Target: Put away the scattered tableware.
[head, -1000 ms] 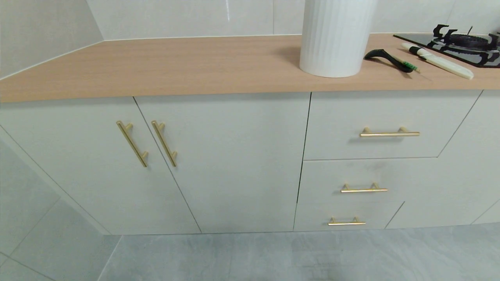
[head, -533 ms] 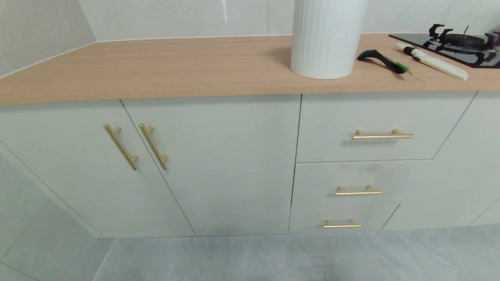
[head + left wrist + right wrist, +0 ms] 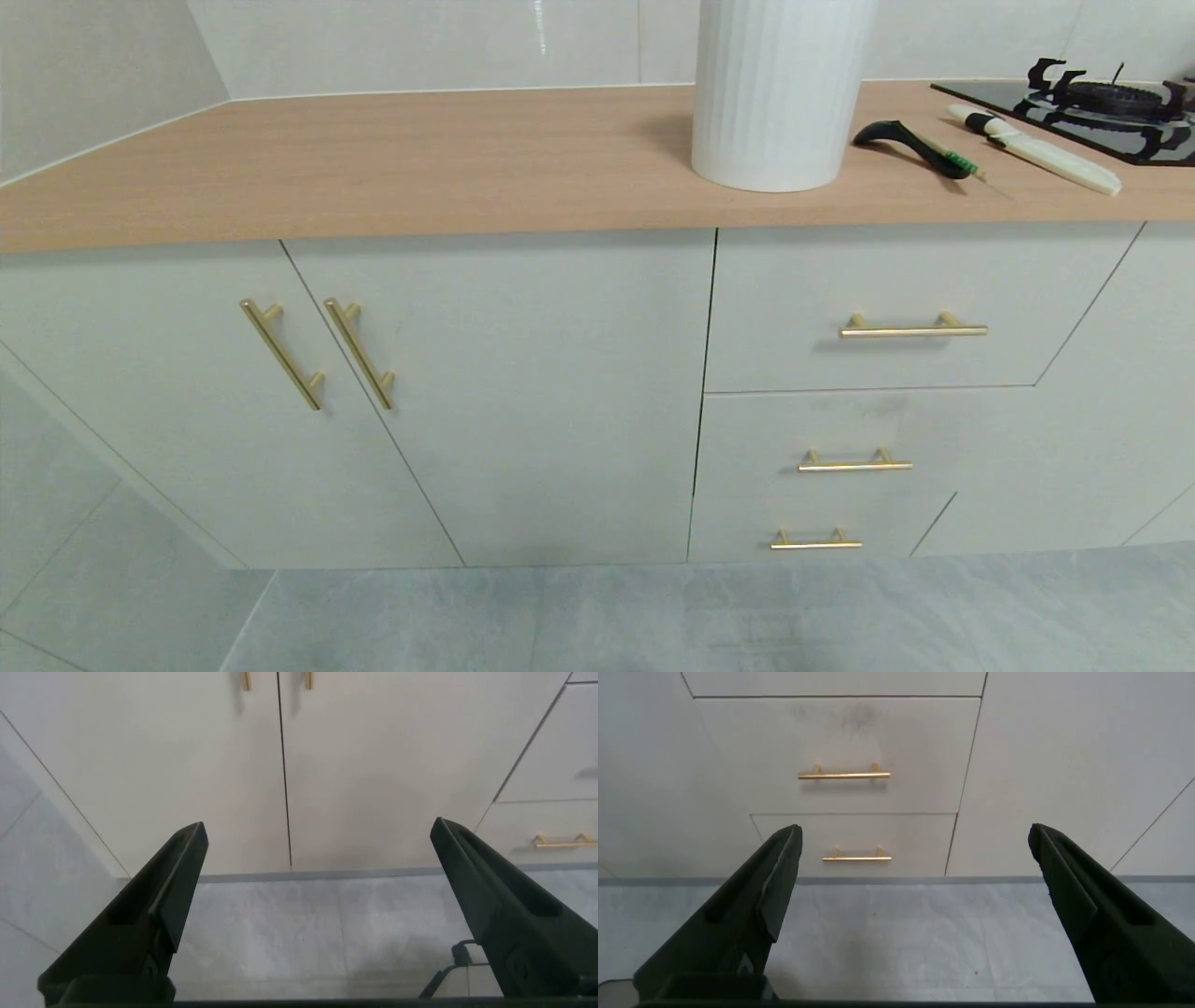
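- left gripper (image 3: 318,910) spread wide, holding nothing, low before the cabinet doors (image 3: 280,765)
- right gripper (image 3: 913,910) also spread, holding nothing, facing the lower drawers (image 3: 842,775)
- black-handled utensil (image 3: 913,147) and cream utensil (image 3: 1038,161) lie side by side on the countertop (image 3: 373,159), between white ribbed container (image 3: 775,103) and stove (image 3: 1111,103)

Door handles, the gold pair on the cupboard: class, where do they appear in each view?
Head view: door handles, left of centre, below the worktop.
Left wrist view: lower ends flanking the door seam.
Right wrist view: not in it.
Shared landmark: grey floor.
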